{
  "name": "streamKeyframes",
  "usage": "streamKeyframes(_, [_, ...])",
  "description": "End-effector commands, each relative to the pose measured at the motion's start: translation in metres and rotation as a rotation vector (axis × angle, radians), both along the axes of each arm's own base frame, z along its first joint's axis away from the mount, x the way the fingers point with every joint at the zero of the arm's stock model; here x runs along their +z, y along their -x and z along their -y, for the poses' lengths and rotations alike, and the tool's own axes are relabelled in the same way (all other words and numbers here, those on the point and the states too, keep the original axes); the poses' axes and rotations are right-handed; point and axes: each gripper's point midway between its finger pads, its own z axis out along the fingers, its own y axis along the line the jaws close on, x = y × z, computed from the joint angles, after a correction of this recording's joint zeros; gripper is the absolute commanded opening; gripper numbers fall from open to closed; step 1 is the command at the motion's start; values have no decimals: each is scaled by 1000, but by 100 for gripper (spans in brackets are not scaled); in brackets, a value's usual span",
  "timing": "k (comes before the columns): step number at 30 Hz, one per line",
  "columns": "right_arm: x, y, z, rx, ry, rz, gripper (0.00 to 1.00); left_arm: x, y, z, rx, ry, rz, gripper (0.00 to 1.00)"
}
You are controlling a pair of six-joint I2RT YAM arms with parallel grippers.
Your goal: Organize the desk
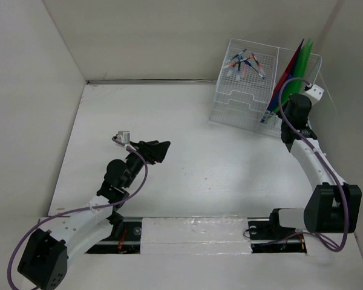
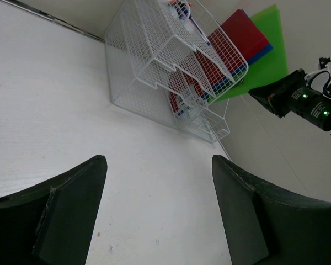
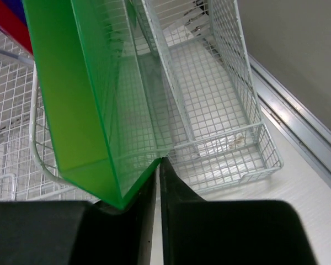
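White desk [image 1: 230,175] spreads beneath both arms, left gripper [image 2: 159,165] gaping above it, right gripper [image 3: 158,165] clenched on a green folder [image 3: 83,110] corner in the mesh rack [image 3: 220,99], the folder's top cut off.

Upper right: wire rack [image 1: 242,99] with pens [image 1: 247,63] on top and green folder [image 1: 306,51] and red folder [image 1: 292,65] upright, right gripper [image 1: 295,92] at the green folder; left gripper [image 1: 160,150] centre-left over white desk [image 1: 230,175].
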Motion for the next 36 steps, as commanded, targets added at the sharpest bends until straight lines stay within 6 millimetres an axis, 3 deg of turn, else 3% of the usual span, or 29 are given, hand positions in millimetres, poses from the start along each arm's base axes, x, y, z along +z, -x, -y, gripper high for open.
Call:
streamKeyframes(1, [54, -5, 9, -16, 23, 156, 10, 10, 1, 2, -21, 6, 43, 73])
streamKeyframes(3, [60, -3, 9, -14, 27, 165, 0, 9, 2, 3, -28, 3, 41, 73])
streamKeyframes(10, [73, 0, 7, -4, 29, 185, 0, 8, 2, 3, -27, 6, 42, 73])
streamKeyframes(13, [69, -4, 10, -7, 21, 175, 30, 9, 2, 5, -35, 5, 42, 73])
streamKeyframes(14, [59, -10, 9, 11, 8, 155, 55, 8, 2, 4, -30, 4, 40, 73])
streamKeyframes(15, [52, -15, 7, 26, 4, 143, 60, 6, 1, 4, -27, 3, 36, 73])
streamKeyframes(20, [46, -24, 17, 23, -11, 148, 62, 5, 1, 4, -30, -1, 34, 72])
streamKeyframes(23, [57, -30, 8, 95, -8, 219, 60, 3, 0, 5, -32, -4, 29, 73])
streamKeyframes(26, [53, -38, 7, 104, -11, 198, 21, 3, -1, 5, -27, -6, 29, 73])
streamKeyframes(30, [56, -36, 8, 98, -2, 201, 3, 4, 0, 4, -23, -5, 34, 73])
streamKeyframes(33, [68, -29, 8, 74, 16, 215, 0, 4, -1, 5, -25, -4, 31, 73])
streamKeyframes(35, [65, -25, 9, 64, 14, 165, 0, 2, -1, 6, -33, -7, 26, 73])
streamKeyframes(36, [76, -24, 10, 58, 17, 172, 0, 2, -1, 6, -31, -7, 26, 73])
